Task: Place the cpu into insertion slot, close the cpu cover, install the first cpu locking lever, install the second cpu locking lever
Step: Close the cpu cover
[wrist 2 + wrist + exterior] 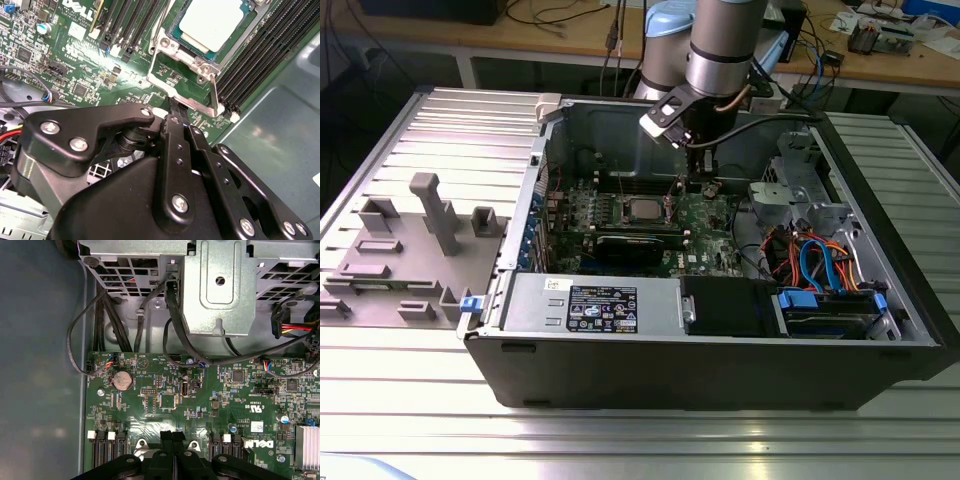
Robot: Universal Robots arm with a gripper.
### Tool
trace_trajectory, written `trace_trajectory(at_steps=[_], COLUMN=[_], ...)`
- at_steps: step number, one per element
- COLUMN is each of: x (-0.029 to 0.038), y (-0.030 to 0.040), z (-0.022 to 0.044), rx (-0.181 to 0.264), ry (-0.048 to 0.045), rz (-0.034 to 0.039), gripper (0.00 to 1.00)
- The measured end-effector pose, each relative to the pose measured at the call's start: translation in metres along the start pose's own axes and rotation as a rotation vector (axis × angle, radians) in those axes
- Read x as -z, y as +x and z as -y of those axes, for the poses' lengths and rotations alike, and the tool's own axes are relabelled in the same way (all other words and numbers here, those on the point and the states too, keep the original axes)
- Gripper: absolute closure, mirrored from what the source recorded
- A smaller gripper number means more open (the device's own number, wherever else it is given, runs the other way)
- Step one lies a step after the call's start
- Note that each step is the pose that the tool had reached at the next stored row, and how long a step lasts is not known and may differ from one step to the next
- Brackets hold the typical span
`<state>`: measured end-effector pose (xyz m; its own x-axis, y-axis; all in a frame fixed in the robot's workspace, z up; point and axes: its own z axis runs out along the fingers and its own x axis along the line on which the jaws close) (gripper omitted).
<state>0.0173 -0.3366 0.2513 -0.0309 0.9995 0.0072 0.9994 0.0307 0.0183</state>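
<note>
Second wrist view: cpu (pixel 215 22) in socket, cpu cover (pixel 202 65) open, closed jaws just beside.

Silver-grey arm (pixel 725 55), light-blue joint caps (pixel 665 25); black fingers (pixel 175 150), silver screws (pixel 180 202).

Bright even light; soft glare whitens the cpu (pixel 212 22); shadows faint.

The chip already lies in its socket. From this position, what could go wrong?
The black hand, closed, hangs near the thin silvery metal cover frame standing open beside the flat square silver-grey chip; a sideways slip could bend that frame or the thin silver lever rod beside it. The long black memory slots are close, so it might scrape them.
</note>
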Motion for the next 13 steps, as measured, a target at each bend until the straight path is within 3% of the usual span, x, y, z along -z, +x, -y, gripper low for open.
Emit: trace_trajectory(at_steps=[13], x=[0.0001], y=[0.0001], z=[0.0034], rx=[0.0], ry=[0.0], rz=[0.0], gripper=[0.89])
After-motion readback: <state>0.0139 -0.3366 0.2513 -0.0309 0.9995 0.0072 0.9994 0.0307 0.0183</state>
